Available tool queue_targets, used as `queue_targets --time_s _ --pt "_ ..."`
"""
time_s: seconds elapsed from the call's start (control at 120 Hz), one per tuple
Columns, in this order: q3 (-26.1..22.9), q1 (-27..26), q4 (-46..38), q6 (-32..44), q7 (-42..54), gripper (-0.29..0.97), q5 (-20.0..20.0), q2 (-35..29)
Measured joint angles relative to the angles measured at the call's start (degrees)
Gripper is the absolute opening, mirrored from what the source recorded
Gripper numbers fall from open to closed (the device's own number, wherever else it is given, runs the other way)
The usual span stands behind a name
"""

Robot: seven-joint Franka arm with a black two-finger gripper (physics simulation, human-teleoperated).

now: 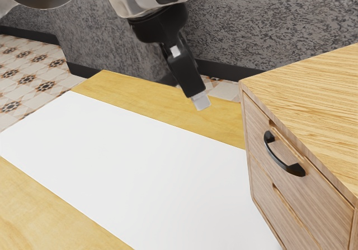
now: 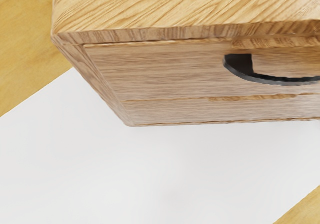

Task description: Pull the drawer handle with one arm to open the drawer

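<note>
A light wooden drawer cabinet (image 1: 313,93) stands at the exterior view's right on the table. Its top drawer front (image 1: 291,177) carries a curved black handle (image 1: 283,155) and sits flush with the cabinet's face. My black gripper (image 1: 200,100) hangs above the table, well to the left of the cabinet and apart from the handle, holding nothing. In the wrist view the cabinet (image 2: 175,8) lies ahead of the hand, with one end of the black handle (image 2: 265,73) on the drawer front (image 2: 165,71).
A white sheet (image 1: 134,166) covers the middle of the wooden table (image 1: 151,102). A second drawer front (image 1: 291,216) sits below the top one. Beyond the table are a patterned tile floor (image 1: 28,71) and a grey speckled wall (image 1: 279,20).
</note>
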Motion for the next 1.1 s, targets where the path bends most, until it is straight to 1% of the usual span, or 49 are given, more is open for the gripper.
queue_targets --time_s 0.042,0.083,0.125,0.158,0.2,0.225,0.242,0.283,0.308,0.333,0.367,0.408,0.475,0.508,0.558,0.617,0.758,0.875,1.008,1.1 --pt "-0.32 -5.97 -0.54 0.67 -0.08 0.66 0.37 0.33" --pt "-0.49 -9.75 -0.85 1.13 -0.14 0.65 1.16 0.37" --pt "-0.67 -11.38 -1.07 1.59 -0.21 0.65 3.55 0.29" --pt "-0.77 -10.72 -2.5 1.93 -0.25 0.65 5.48 -0.99" --pt "-0.66 -8.84 -6.18 2.66 -0.28 0.65 7.34 -3.79" --pt "-0.6 -6.51 -8.86 3.51 -0.22 0.65 8.26 -5.68" --pt "-0.6 -3.79 -10.44 4.18 -0.15 0.65 8.77 -6.71" --pt "-0.69 5.84 -13.25 6.32 0.48 0.65 9.82 -8.33" --pt "-0.7 10.66 -14.65 8.22 1.46 0.65 10.29 -8.93" --pt "-0.69 13.58 -16.32 10.19 2.64 0.66 10.67 -9.8" --pt "-0.57 14.82 -19.68 12.57 4.13 0.66 11.07 -12.18" --pt "0.32 13.36 -23.09 15.13 5.96 0.66 11.46 -15.3" --pt "5.59 6.61 -29.89 18.83 9.73 0.65 11.55 -20.82" --pt "7.18 4.31 -34.11 20.35 11.62 0.65 11.57 -24.19" --pt "8.22 1.95 -38.57 22.2 14.47 0.65 11.66 -27.66" --pt "8.44 0.45 -40.58 23.86 18.08 0.65 11.67 -29.46" --pt "7.35 -0.54 -42.18 27.0 26.8 0.65 11.71 -30.89" --pt "7.15 -0.85 -42.72 28.79 33.99 0.65 11.72 -30.62" --pt "6.84 -0.92 -42.84 30.63 41.77 0.65 11.67 -27.18" --pt "4.15 -1.01 -42.77 32.32 46.51 0.65 12.19 -25.05"
